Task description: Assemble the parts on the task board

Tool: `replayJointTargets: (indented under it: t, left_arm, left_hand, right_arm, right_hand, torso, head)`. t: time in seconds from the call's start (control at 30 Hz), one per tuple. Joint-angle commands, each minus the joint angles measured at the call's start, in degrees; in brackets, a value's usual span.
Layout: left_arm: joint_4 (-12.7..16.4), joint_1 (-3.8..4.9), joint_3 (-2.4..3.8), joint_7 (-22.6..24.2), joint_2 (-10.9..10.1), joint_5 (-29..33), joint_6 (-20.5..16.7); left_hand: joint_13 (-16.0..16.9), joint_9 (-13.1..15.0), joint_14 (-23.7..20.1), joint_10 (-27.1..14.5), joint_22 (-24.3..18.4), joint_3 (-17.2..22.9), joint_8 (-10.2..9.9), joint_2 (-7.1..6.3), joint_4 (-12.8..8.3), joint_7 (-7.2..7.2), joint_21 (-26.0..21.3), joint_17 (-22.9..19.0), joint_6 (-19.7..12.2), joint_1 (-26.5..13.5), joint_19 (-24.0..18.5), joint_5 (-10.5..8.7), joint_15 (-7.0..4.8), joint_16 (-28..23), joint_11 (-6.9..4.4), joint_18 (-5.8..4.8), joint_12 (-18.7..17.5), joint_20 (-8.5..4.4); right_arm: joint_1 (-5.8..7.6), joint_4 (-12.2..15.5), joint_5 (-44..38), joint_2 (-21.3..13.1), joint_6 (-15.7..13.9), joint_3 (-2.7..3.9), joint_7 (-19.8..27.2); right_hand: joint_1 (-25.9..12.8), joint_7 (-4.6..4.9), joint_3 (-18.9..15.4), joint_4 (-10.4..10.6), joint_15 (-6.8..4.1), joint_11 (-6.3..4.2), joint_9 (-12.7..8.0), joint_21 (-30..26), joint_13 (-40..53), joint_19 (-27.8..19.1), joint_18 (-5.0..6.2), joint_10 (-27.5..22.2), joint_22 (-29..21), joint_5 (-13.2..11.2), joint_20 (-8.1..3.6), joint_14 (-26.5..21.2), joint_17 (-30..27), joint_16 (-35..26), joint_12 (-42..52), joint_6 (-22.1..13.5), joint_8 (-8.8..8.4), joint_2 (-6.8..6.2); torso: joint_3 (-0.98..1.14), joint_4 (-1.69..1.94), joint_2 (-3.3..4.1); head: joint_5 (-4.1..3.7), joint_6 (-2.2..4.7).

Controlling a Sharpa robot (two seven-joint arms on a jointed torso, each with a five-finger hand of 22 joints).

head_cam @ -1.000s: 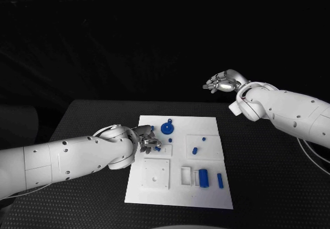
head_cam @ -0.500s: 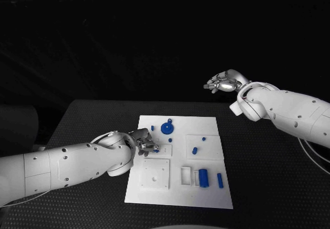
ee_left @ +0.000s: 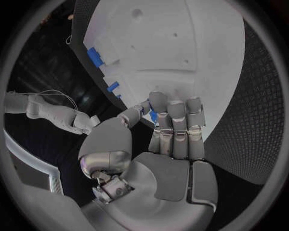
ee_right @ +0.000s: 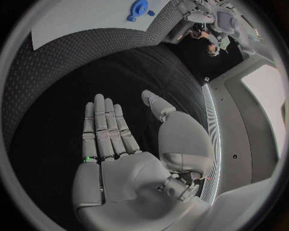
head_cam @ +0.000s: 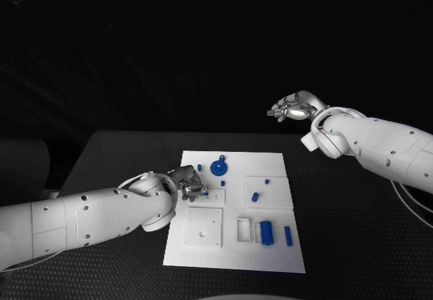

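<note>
The white task board (head_cam: pixel 234 256) lies in the middle of the table. My left hand (head_cam: pixel 189 184) is over its left side, fingers curled, and pinches a small blue part (ee_left: pixel 153 115) between thumb and a finger, close above the board (ee_left: pixel 180 43). On the board are a round blue part (head_cam: pixel 219 167), four small blue pieces (head_cam: pixel 267 182) (head_cam: pixel 255 197), a blue cylinder (head_cam: pixel 266 233) and a blue bar (head_cam: pixel 288 235). My right hand (head_cam: pixel 290 107) hangs high beyond the board's far right corner, and its partly open fingers (ee_right: pixel 105 127) hold nothing.
White square insets (head_cam: pixel 204 227) and a white slot block (head_cam: pixel 244 229) sit in the board's near half. Black textured table (head_cam: pixel 361 250) surrounds the board. The round blue part (ee_right: pixel 138 7) also shows in the right wrist view.
My left forearm has sunk lower and its hand has shifted slightly left over the board's left side. The right hand has stayed where it was.
</note>
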Motion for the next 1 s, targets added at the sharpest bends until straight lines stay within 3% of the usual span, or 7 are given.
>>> replayJointTargets:
  t: [0.03, 0.3, 1.0]
  left_arm:
    - [0.14, -0.07, 0.03, 1.54, 0.13, -0.68, -2.18]
    - [-0.07, -0.10, 0.02, 1.27, 0.52, -0.81, 0.80]
    - [-1.41, -0.90, 0.02, 1.12, 1.31, -0.84, 1.13]
  left_hand:
    - [-0.06, 0.05, -0.46, -1.10, 1.08, -0.06, 0.11, -0.02, 0.26, -4.27, 0.37, -0.04, 4.81, 0.51, -0.27, -0.20, -0.10, 0.29, -0.93, 0.41, 0.34, -2.63]
    - [-0.08, 0.05, -0.45, -1.09, 1.10, -0.08, 0.10, -0.09, 0.23, -4.28, 0.39, -0.06, 4.84, 0.61, -0.28, -0.19, -0.10, 0.32, -0.94, 0.43, 0.39, -2.65]
    - [-0.08, 0.05, -0.37, -0.90, 1.13, -0.40, 0.17, -0.31, 0.47, -4.36, 0.50, -0.09, 5.12, 0.61, -0.23, 0.40, -0.18, 0.67, -1.02, 0.42, 0.83, -2.69]
  right_arm:
    - [-0.01, 0.06, 0.12, 0.00, 0.73, 0.03, 0.15]
    - [-0.01, 0.07, 0.13, 0.01, 0.76, 0.03, 0.12]
    - [-0.02, 0.32, 0.15, -0.09, 0.84, 0.03, 0.10]
  right_hand:
    - [-0.58, 0.30, -0.01, 0.32, 0.17, -0.04, -0.07, -0.23, -0.09, -0.08, -0.09, 0.39, 0.11, 0.33, 0.32, 0.28, 0.07, -0.22, -0.26, -0.06, 0.31, 0.09]
    - [-0.71, 0.31, -0.04, 0.44, 0.17, -0.04, -0.10, -0.29, -0.09, -0.09, -0.09, 0.40, 0.16, 0.38, 0.34, 0.27, 0.10, -0.26, -0.30, -0.06, 0.33, 0.11]
    - [-0.81, 0.30, -0.07, 0.55, 0.18, -0.04, -0.17, -0.41, -0.09, -0.11, -0.07, 0.40, 0.24, 0.49, 0.34, 0.26, 0.14, -0.33, -0.37, -0.07, 0.37, 0.13]
  torso:
    - [0.00, 0.00, 0.00]
    - [-0.02, 0.01, 0.02]
    - [-0.03, 0.05, 0.00]
  head:
    - [-0.03, 0.03]
    - [-0.10, -0.04]
    - [-0.18, -0.29]
